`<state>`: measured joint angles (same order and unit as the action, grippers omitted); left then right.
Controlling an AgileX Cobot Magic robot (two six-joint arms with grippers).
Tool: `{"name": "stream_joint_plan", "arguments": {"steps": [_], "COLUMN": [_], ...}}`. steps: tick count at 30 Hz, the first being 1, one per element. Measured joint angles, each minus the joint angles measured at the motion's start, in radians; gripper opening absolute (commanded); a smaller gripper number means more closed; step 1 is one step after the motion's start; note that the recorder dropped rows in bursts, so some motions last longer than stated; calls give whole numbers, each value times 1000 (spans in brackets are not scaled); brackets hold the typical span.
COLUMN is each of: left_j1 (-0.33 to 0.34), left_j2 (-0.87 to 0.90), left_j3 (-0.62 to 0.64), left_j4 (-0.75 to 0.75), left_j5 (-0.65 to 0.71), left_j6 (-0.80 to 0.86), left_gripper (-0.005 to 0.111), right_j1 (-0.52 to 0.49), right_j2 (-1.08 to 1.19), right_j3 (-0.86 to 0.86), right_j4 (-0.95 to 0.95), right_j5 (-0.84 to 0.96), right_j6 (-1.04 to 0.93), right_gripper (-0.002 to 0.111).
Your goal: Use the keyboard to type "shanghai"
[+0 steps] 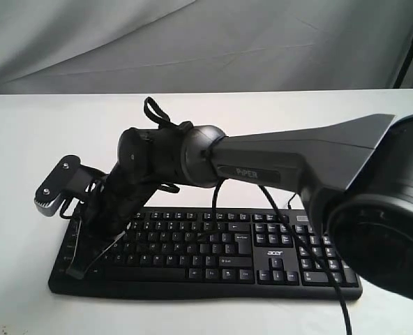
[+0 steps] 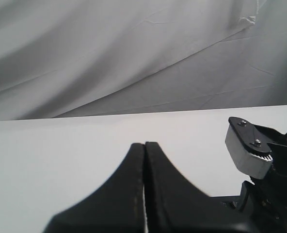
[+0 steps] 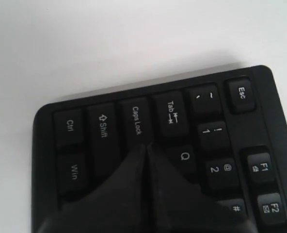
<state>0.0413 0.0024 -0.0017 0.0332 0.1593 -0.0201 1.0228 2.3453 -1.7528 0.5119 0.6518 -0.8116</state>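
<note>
Pointing at keyboard [image 1: 213, 251] beside Caps Lock key [image 3: 136, 120]: right gripper [image 3: 146, 146], jaws closed, empty. Left gripper [image 2: 144, 144]: jaws closed, empty.

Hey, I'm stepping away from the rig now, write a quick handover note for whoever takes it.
Right tool: shut, tips over the left end of the keyboard, beside Caps Lock, about where A sits; contact unclear.
Left tool: shut, empty, over the white table.
Done: unknown, nothing shows which letters are typed.
Left: finish "shanghai"; confirm progress first.
</note>
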Motion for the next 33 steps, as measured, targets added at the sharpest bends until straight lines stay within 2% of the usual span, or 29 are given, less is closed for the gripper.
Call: {"name": "stream_joint_plan", "arguments": {"steps": [10,16,22,25,27,33], "left_j1": [0,0,0,0,0,0], "left_j2": [0,0,0,0,0,0], "left_j3": [0,0,0,0,0,0], "left_j4": [0,0,0,0,0,0], "left_j5": [0,0,0,0,0,0], "left_j6": [0,0,0,0,0,0], "left_gripper": [0,0,0,0,0,0], "right_j1": [0,0,-36,-46,-46,-46], "right_j2": [-11,-124,-281,-359,-369,-370], "right_j3": [0,26,253,480,548,564], "right_j4": [-6,-155,-181,-154,-128,-54], "right_j5": [5,45,-18,-170,-218,-266], "right_j6": [0,121,166,173,168,102], "right_gripper": [0,0,0,0,0,0]}}
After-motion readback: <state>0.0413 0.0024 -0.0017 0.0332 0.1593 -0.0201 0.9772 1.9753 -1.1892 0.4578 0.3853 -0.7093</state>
